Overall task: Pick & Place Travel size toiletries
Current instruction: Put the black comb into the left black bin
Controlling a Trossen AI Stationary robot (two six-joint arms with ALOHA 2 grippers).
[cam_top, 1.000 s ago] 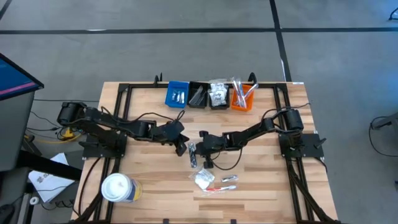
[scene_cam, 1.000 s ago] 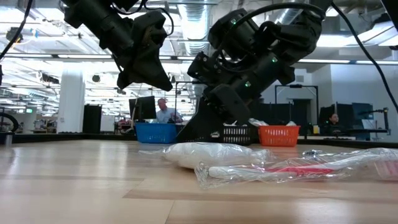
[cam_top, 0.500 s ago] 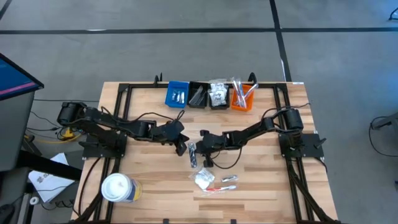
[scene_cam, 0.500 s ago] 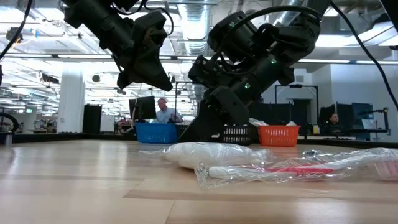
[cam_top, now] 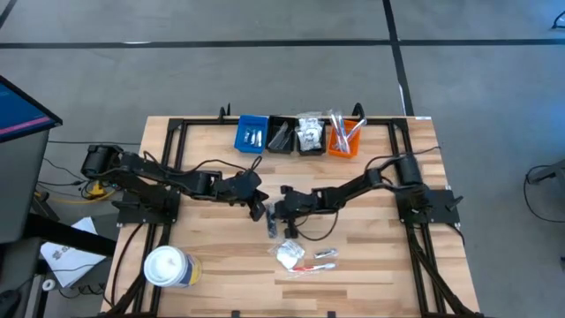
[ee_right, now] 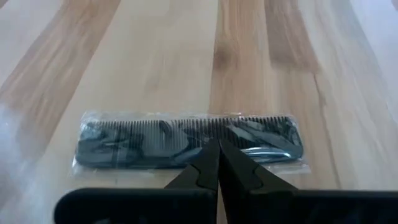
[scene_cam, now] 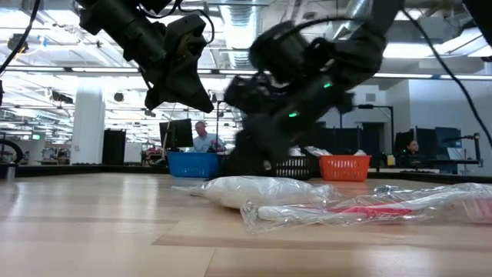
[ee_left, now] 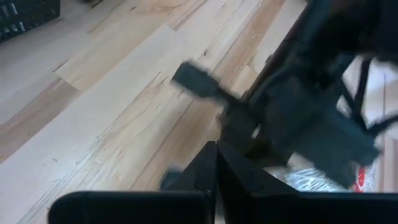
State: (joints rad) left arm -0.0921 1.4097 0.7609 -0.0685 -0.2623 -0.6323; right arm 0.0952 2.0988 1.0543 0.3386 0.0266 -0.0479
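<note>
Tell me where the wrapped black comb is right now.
The comb lies flat on the table near its middle, right in front of the right tool, with the white sachet just nearer the front edge.

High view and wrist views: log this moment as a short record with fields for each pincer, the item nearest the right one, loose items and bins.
right pincer: shut, tips at the wrapped black comb
left pincer: shut, mid-table beside the right arm
loose items: white sachet, red toothbrush packet
bins: blue bin, black bin, orange bin

arms: black, jointed | cables: black, looping | right arm (scene_cam: pixel 307 73): green indicator lights
</note>
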